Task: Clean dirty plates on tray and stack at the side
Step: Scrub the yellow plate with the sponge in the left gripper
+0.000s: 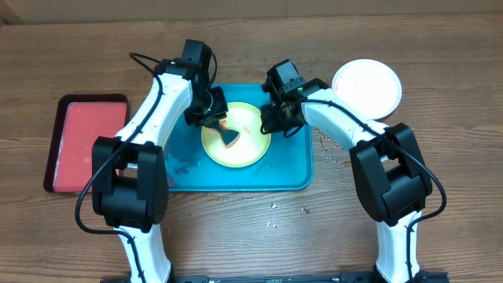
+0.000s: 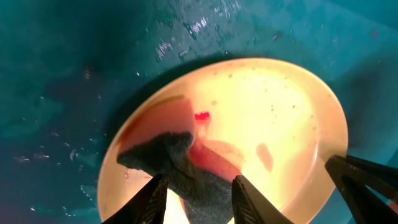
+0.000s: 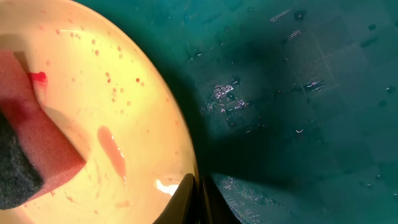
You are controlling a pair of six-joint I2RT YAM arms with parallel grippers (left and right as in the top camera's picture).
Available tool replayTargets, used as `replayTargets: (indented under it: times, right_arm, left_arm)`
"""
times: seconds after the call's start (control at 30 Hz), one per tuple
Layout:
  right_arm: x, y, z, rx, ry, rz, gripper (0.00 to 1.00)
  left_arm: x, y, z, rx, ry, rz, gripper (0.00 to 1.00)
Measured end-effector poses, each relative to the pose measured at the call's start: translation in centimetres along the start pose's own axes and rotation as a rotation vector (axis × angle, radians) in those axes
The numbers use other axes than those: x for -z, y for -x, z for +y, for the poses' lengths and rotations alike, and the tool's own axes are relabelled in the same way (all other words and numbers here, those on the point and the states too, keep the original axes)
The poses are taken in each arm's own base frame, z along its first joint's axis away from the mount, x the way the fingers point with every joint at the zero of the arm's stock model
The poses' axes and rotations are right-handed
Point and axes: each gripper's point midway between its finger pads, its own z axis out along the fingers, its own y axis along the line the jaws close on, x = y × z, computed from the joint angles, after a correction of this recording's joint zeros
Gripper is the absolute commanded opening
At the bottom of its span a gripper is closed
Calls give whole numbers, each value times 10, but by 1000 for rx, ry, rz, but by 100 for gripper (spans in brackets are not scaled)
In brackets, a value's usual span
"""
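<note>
A yellow-green plate [image 1: 250,149] lies on the teal tray [image 1: 291,169] with red sauce smears [image 3: 112,152] and specks on it. A pink sponge with a dark scouring side [image 1: 229,139] rests on the plate. My left gripper [image 1: 214,119] hangs over the plate's far-left part. In the left wrist view its jaws [image 2: 202,190] stand apart around the sponge [image 2: 168,152], with a bright gap beside one finger. My right gripper [image 3: 198,193] is shut on the plate's right rim [image 3: 177,124]. A white plate [image 1: 367,86] sits on the table to the right of the tray.
A smaller red tray [image 1: 82,145] with a dark rim lies on the wooden table to the left of the teal tray. Water drops glisten on the teal tray's floor [image 3: 230,96]. Small crumbs are scattered on the table in front of the tray.
</note>
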Motion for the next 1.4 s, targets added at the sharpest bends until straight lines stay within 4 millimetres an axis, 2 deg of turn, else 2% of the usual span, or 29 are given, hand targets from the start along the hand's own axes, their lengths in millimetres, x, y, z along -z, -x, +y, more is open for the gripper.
replayTargets:
  times: [0.27, 0.37, 0.5, 0.57, 0.6, 0.73, 0.83, 1.0, 1.13, 1.3, 1.4]
  right_arm:
    - [0, 0, 0, 0, 0, -1, 4]
    - [0, 0, 0, 0, 0, 0, 4]
    - [0, 0, 0, 0, 0, 0, 4]
    - [0, 0, 0, 0, 0, 0, 4]
    - [0, 0, 0, 0, 0, 0, 4]
    - [0, 0, 0, 0, 0, 1, 4]
    - [0, 0, 0, 0, 0, 0, 4]
    - [0, 0, 0, 0, -1, 1, 4]
    - [0, 0, 0, 0, 0, 0, 4]
    - [0, 0, 0, 0, 0, 1, 4]
    - [0, 0, 0, 0, 0, 1, 4]
  left_arm:
    - [-28, -31, 7, 104, 44, 64, 36]
    - [-34, -34, 12, 158, 71, 52, 35]
    - [-38, -23, 11, 191, 64, -2, 20]
    - [-39, -18, 10, 202, 59, -29, 6]
    - [-39, -16, 10, 207, 57, -38, 5]
    - [-39, -14, 9, 206, 53, -43, 4]
    - [-40, -17, -1, 179, 0, -15, 4]
    - [-37, -22, -36, 74, -173, 33, 4]
    - [-34, -26, -55, 19, -259, 54, 4]
    - [-35, -29, -52, -1, -229, 53, 4]
    - [-38, -29, -42, 3, -168, 40, 4]
